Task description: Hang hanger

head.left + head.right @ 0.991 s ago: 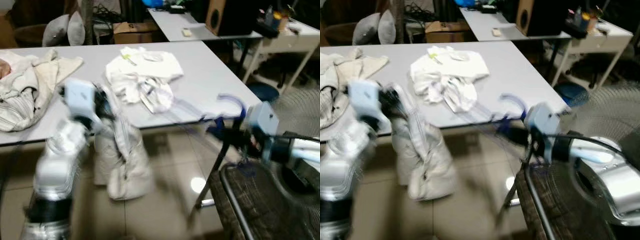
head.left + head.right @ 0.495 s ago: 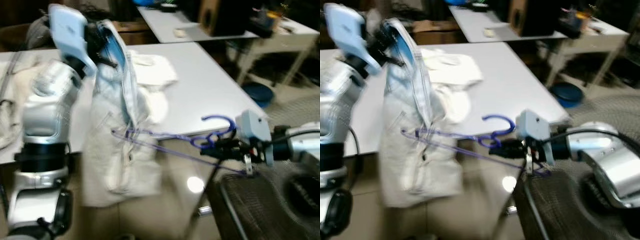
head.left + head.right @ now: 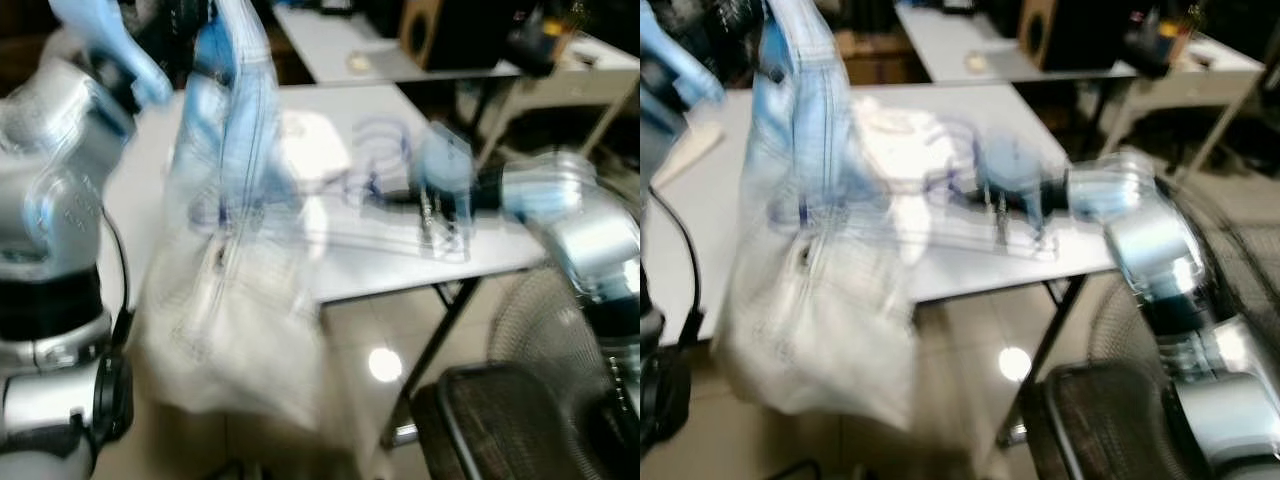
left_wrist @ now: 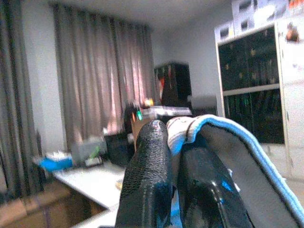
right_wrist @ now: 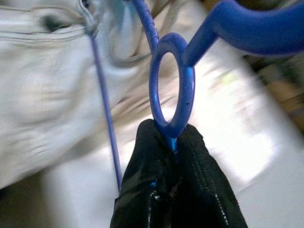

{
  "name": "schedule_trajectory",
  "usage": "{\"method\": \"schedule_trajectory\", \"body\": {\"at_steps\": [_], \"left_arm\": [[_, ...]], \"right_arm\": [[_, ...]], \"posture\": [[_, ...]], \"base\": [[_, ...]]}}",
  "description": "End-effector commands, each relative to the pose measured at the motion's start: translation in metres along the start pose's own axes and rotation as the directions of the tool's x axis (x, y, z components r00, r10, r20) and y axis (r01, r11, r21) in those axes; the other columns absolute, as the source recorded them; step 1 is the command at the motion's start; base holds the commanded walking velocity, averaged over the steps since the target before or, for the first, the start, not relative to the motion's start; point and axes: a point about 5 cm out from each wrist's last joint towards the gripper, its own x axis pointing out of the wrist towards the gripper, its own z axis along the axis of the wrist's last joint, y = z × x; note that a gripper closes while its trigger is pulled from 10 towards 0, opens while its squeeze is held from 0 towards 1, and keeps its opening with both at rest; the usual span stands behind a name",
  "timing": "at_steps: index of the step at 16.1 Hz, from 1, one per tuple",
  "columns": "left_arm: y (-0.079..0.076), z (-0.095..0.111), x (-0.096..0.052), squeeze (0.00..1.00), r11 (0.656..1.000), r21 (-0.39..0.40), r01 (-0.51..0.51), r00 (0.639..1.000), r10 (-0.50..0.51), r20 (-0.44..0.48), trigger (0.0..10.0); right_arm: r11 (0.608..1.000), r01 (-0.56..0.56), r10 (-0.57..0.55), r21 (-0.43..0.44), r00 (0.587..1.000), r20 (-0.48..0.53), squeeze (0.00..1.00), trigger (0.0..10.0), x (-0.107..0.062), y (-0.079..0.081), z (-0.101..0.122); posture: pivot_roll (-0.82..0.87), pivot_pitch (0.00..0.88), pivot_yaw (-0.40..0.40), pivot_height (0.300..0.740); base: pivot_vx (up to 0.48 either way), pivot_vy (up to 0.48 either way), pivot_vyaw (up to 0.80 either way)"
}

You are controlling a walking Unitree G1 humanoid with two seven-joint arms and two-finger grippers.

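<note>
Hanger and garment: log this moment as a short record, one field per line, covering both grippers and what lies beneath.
left gripper: raised high, shut on the blue-trimmed edge of the garment
garment: pale, hanging in front of the table
right gripper: shut on the ring of the blue hanger, held out over the table
hanger: its wire runs toward the garment
table: white clothes pile lies on it
image quality: head views blurred

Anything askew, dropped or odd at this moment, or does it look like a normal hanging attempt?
Nothing stands out. The left tool is shut on the pale garment, held up beside the grey table. The right tool is shut on the blue hanger, level with the garment. Both head views are motion-blurred.
</note>
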Motion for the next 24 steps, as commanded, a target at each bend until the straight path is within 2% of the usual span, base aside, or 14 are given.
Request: {"method": "schedule_trajectory", "body": {"at_steps": [1, 2, 6, 8, 11, 12, 13, 14, 15, 17, 19, 21, 22, 24], "left_arm": [[0.004, 0.035, -0.002, 0.0, 1.0, 0.024, -0.003, 0.992, 0.0, 0.127, 10.0], [0.008, 0.046, -0.002, 0.0, 1.0, 0.021, -0.011, 0.987, 0.007, 0.163, 10.0], [0.016, 0.068, -0.003, 0.0, 0.999, 0.003, -0.038, 0.971, 0.036, 0.236, 10.0], [0.015, 0.064, -0.002, 0.0, 0.999, -0.022, -0.04, 0.971, 0.044, 0.236, 10.0], [-0.006, 0.012, -0.001, 0.0, 0.998, -0.063, -0.03, 0.997, 0.035, 0.075, 10.0], [-0.011, 0.002, -0.002, 0.0, 0.998, -0.053, -0.027, 0.999, 0.029, 0.038, 10.0], [-0.034, -0.059, -0.016, 0.0, 0.999, -0.025, -0.038, 0.98, 0.032, -0.194, 10.0], [-0.04, -0.084, -0.025, 0.0, 0.998, -0.007, -0.069, 0.955, 0.064, -0.291, 10.0], [-0.039, -0.116, -0.036, 0.0, 0.99, 0.064, -0.127, 0.899, 0.142, -0.413, 10.0], [-0.032, -0.148, -0.054, 0.0, 0.974, 0.177, -0.144, 0.804, 0.219, -0.552, 10.0], [-0.022, -0.159, -0.061, 0.0, 0.959, 0.242, -0.148, 0.76, 0.267, -0.592, 10.0], [-0.018, -0.174, -0.07, 0.0, 0.97, 0.217, -0.112, 0.724, 0.229, -0.65, 10.0], [-0.015, -0.184, -0.08, 1.0, 0.97, 0.24, -0.044, 0.689, 0.203, -0.696, 10.0], [-0.01, -0.198, -0.101, 1.0, 0.973, 0.23, 0.03, 0.625, 0.162, -0.764, 10.0]], "right_arm": [[0.968, 0.247, -0.243, -0.044, 0.967, 0.078, 0.0, 10.0, -0.01, -0.039, 0.023], [0.886, 0.464, -0.454, -0.012, 0.871, 0.19, 0.0, 10.0, -0.027, -0.075, 0.055], [0.724, 0.69, -0.629, -0.009, 0.665, 0.402, 0.0, 10.0, -0.063, -0.113, 0.107], [0.713, 0.701, -0.635, -0.014, 0.654, 0.412, 0.0, 10.0, -0.059, -0.112, 0.099], [0.854, 0.513, -0.479, -0.08, 0.838, 0.262, 0.0, 10.0, -0.022, -0.078, 0.034], [0.882, 0.461, -0.431, -0.094, 0.872, 0.232, 0.0, 10.0, -0.018, -0.069, 0.022], [0.989, 0.139, -0.132, -0.057, 0.986, 0.106, 0.0, 10.0, -0.015, -0.008, -0.032], [0.999, 0.039, -0.037, -0.031, 0.997, 0.072, 0.0, 10.0, -0.019, 0.013, -0.046], [0.999, -0.053, 0.053, -0.008, 0.998, 0.032, 0.0, 10.0, -0.029, 0.037, -0.058], [0.987, -0.157, 0.157, 0.027, 0.988, -0.002, 0.0, 10.0, -0.051, 0.066, -0.062], [0.982, -0.187, 0.188, 0.03, 0.982, -0.017, 0.0, 10.0, -0.069, 0.073, -0.057], [0.981, -0.188, 0.189, 0.04, 0.982, -0.017, 0.0, 10.0, -0.087, 0.074, -0.043], [0.982, -0.185, 0.185, 0.041, 0.983, -0.003, 0.0, 10.0, -0.093, 0.073, -0.033], [0.987, -0.15, 0.147, 0.053, 0.987, 0.063, 0.0, 10.0, -0.098, 0.067, -0.017]], "posture": [[-0.02, 0.0, -0.035, 0.74], [-0.02, 0.0, -0.037, 0.74], [-0.03, 0.0, -0.033, 0.74], [-0.03, 0.0, -0.031, 0.74], [-0.04, 0.0, -0.019, 0.74], [-0.04, 0.0, -0.019, 0.74], [-0.05, 0.0, -0.011, 0.74], [-0.06, 0.0, -0.009, 0.74], [-0.07, 0.0, -0.002, 0.74], [-0.09, 0.0, 0.011, 0.74], [-0.09, 0.0, 0.02, 0.74], [-0.1, 0.0, 0.03, 0.74], [-0.11, 0.0, 0.034, 0.74], [-0.11, 0.0, 0.039, 0.74]], "base": [[0.405, 0.0, 0.0], [0.401, 0.0, 0.0], [0.401, 0.0, 0.0], [0.399, 0.0, 0.0], [0.391, 0.0, 0.0], [0.379, 0.0, 0.0], [0.0, 0.0, 0.0], [0.0, 0.0, 0.0], [0.0, 0.0, 0.0], [0.0, 0.0, 0.0], [0.0, 0.0, 0.0], [0.0, 0.0, 0.0], [0.0, 0.0, 0.0], [0.0, 0.0, 0.0]]}}
